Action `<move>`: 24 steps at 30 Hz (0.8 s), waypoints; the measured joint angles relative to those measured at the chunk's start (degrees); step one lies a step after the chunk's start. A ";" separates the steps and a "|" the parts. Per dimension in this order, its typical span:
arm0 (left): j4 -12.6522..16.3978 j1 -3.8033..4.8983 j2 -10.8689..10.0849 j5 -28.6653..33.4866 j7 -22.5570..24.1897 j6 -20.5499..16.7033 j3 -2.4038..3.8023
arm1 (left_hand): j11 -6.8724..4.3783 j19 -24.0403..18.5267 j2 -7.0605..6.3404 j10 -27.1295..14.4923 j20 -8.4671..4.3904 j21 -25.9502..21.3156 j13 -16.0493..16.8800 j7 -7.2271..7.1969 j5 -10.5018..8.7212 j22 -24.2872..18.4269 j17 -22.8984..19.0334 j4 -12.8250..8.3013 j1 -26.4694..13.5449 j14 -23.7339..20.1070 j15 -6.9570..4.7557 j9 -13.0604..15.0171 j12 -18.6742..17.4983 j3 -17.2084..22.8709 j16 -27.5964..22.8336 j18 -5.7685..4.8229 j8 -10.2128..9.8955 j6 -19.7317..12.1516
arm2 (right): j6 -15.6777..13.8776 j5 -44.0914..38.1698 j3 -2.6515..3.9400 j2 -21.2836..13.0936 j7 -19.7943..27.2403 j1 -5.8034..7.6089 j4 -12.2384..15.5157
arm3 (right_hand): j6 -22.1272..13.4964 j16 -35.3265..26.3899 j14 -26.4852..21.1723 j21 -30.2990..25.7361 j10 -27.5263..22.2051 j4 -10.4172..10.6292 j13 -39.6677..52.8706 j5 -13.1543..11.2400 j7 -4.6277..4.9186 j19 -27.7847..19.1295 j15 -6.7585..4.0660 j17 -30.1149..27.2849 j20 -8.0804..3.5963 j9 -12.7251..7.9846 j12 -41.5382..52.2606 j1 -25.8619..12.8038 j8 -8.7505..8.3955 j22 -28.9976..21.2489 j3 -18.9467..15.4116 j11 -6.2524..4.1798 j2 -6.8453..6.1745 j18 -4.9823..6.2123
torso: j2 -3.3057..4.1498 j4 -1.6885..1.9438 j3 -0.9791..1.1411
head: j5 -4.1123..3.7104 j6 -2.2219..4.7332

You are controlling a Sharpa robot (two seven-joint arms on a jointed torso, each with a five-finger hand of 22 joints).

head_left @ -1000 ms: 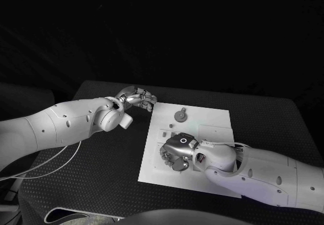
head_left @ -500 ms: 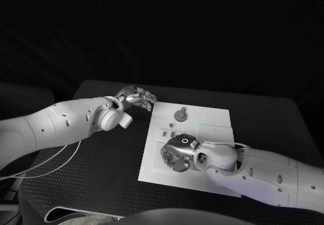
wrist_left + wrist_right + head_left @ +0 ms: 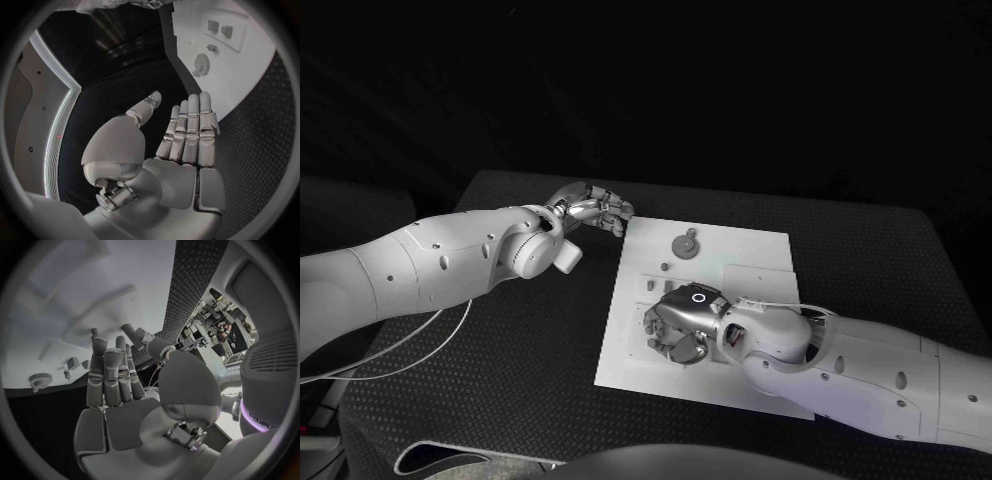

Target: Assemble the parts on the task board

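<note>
Two hands, right hand (image 3: 678,325) over task board (image 3: 733,250), left hand (image 3: 593,211) beside it

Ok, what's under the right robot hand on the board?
The right robot hand sits over the task board, its fingers above the white surface. Anything beneath is covered.

The head camera looks steeply down on the black table (image 3: 516,400) from above; each wrist camera sits close behind its own hand; all three share the task board (image 3: 733,262).
</note>
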 measured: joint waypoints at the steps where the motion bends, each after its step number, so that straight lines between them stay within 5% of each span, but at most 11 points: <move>1: 0.00 0.00 0.00 0.00 0.00 0.00 0.00 | 0.00 0.00 0.00 0.00 0.00 -0.10 0.00 0.00 0.00 0.00 0.00 0.00 0.00 0.00 0.00 0.00 0.00 0.00 -0.09 0.00 0.00 0.00 | -0.23 0.06 0.00 -0.09 0.00 0.00 0.04 | 0.00 0.00 0.00 0.00 0.00 0.00 0.00 0.00 0.00 0.00 0.00 0.00 0.00 0.00 0.00 0.00 0.00 0.00 0.00 0.00 0.00 0.00 | 0.00 0.00 0.00 | -0.03 0.02; 12: -0.02 0.00 -0.05 0.00 -0.04 0.02 -0.02 | 0.00 0.00 0.00 0.00 0.00 -0.22 0.00 0.00 0.00 0.00 0.05 0.00 0.00 0.00 0.00 0.00 0.00 0.00 -0.22 0.03 0.00 0.00 | -1.67 1.28 0.01 -0.57 0.67 0.01 0.51 | -1.66 0.00 -1.74 0.00 -2.42 0.65 -0.50 0.00 0.51 -1.18 1.09 0.00 0.31 -0.36 -0.61 -0.48 -0.89 0.00 -0.65 0.75 -1.98 -0.79 | 0.00 0.02 -0.02 | -0.10 0.05; 20: -0.01 0.00 -0.04 0.00 -0.07 0.04 -0.02 | 0.00 0.00 0.00 0.00 0.00 -0.22 -0.05 0.00 0.00 0.00 0.05 0.00 0.00 0.00 0.00 0.01 0.00 0.00 -0.22 0.01 0.00 0.00 | -1.22 2.85 0.01 -0.41 2.13 0.01 0.64 | -2.43 0.35 -6.57 0.00 -7.58 0.47 -1.42 0.00 -0.78 -5.04 2.87 0.49 1.54 -0.26 -0.61 -1.91 -1.02 0.05 -4.13 2.86 -2.62 -1.27 | 0.00 0.04 -0.03 | -0.10 -0.03; 24: 0.00 0.00 -0.04 0.00 -0.09 0.06 -0.02 | 0.00 0.00 0.00 0.00 0.00 -0.22 -0.05 0.00 0.00 0.00 0.10 0.00 0.00 0.00 0.00 0.01 0.00 0.00 -0.22 -0.01 0.00 0.00 | -0.95 3.31 0.01 -0.34 2.63 0.01 0.70 | -2.05 1.33 -6.95 0.44 -7.59 0.47 -1.38 0.00 -1.15 -5.13 2.85 0.85 1.64 0.05 -0.61 -1.88 -0.71 0.05 -4.43 2.85 -2.61 -1.29 | 0.01 0.04 -0.03 | -0.10 -0.05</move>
